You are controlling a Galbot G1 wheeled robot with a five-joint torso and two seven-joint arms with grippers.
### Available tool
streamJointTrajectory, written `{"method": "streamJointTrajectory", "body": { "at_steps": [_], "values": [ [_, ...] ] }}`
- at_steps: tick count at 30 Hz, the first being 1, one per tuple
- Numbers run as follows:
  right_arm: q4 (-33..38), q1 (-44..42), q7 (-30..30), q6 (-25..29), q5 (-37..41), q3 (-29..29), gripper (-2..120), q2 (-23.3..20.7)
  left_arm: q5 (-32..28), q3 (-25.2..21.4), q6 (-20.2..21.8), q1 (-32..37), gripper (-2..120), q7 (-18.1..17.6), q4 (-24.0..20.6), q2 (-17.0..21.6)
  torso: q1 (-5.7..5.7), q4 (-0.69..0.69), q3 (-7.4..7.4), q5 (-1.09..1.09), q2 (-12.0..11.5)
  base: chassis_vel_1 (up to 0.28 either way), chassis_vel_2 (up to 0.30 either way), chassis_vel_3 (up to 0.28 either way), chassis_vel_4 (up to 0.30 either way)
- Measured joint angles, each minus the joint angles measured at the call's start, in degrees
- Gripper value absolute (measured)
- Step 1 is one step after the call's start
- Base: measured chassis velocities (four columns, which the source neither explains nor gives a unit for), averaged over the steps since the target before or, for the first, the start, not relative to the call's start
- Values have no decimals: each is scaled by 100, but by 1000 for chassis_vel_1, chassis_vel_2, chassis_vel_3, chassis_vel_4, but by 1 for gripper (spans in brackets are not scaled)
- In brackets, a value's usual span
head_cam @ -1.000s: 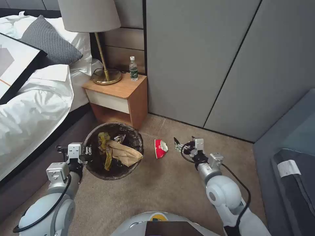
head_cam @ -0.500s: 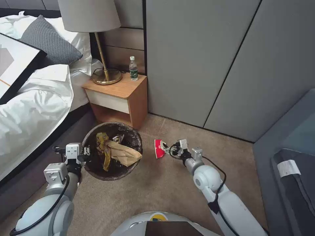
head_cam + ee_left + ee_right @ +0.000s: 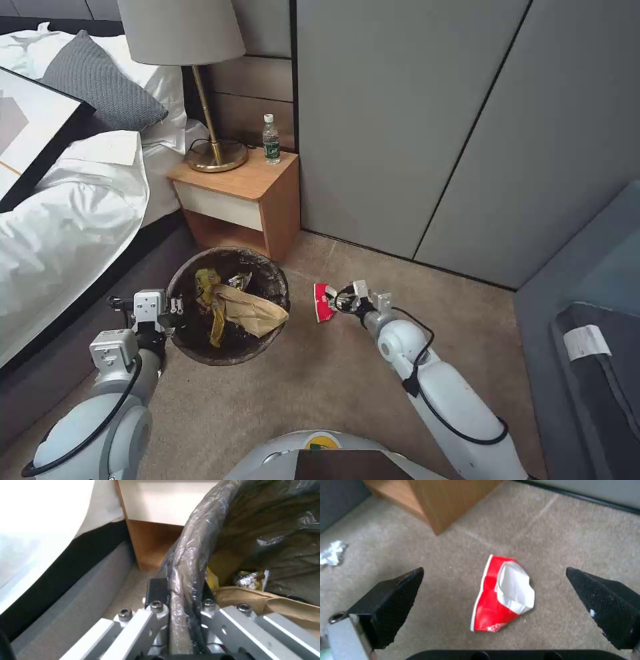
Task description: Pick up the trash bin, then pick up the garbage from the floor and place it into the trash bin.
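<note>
Your left gripper (image 3: 175,313) is clamped on the rim of the trash bin (image 3: 267,267); in the left wrist view both fingers (image 3: 156,590) pinch the bag-covered rim between them. The bin is held up off the floor in front of the nightstand (image 3: 240,193), beside the bed (image 3: 60,220). Inside it you've got a brown paper scrap (image 3: 250,310) and a yellow wrapper (image 3: 212,303).

Your right gripper (image 3: 337,301) is low over the carpet (image 3: 320,380), jaws spread wide, holding nothing. The crushed red-and-white cup (image 3: 501,595) lies flat on the carpet between the two pads (image 3: 391,602), touching neither. In the head view the cup is just right of the bin, apart from it.

A crumpled white tissue (image 3: 332,553) lies on the carpet, well away from the cup, beyond the nightstand corner. A green-labelled bottle (image 3: 271,140) stands upright on the nightstand by the lamp (image 3: 200,80).
</note>
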Motion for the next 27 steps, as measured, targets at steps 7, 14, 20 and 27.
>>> {"method": "streamJointTrajectory", "body": {
  "at_steps": [7, 14, 20, 27],
  "values": [
    [-625, 230, -25, 113, -83, -144, 100, 138, 1, 3, 0, 3, 4, -1, 0, -1, 0, 0, 0, 0, 0, 0, 0, 0, 0],
    [-1326, 580, -84, 222, -158, -314, 100, 343, 2, 0, 0, 3, 4, 0, 0, -2, 0, 0, 0, 0, 0, 0, 0, 0, 0],
    [-1855, 839, -133, 293, -205, -382, 100, 509, 12, 8, 0, 2, 4, 1, 1, -9, 0, 0, 0, -1, 0, 0, 0, 0, 0],
    [-2422, 1073, -182, 389, -271, -412, 100, 675, 18, 13, -3, 14, 4, 2, 3, -8, 0, -1, 0, 0, 0, 0, 0, 0, 0]
  ]
}}
